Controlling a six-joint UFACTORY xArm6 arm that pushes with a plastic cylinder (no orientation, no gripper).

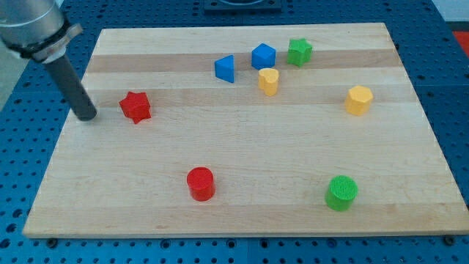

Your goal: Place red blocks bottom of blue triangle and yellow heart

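A red star block (pixel 135 106) lies at the board's left. A red cylinder (pixel 200 183) stands lower, left of centre. A blue triangle (pixel 225 68) sits near the view's top centre, with a yellow heart (pixel 268 81) just to its right and slightly lower. My tip (pixel 87 116) rests on the board just left of the red star, a short gap apart.
A blue cube-like block (pixel 263 56) and a green star (pixel 299 51) sit near the top, right of the triangle. A yellow hexagonal block (pixel 358 100) is at the right. A green cylinder (pixel 341 192) is at the lower right. The wooden board (pixel 242 220) lies on a blue perforated table.
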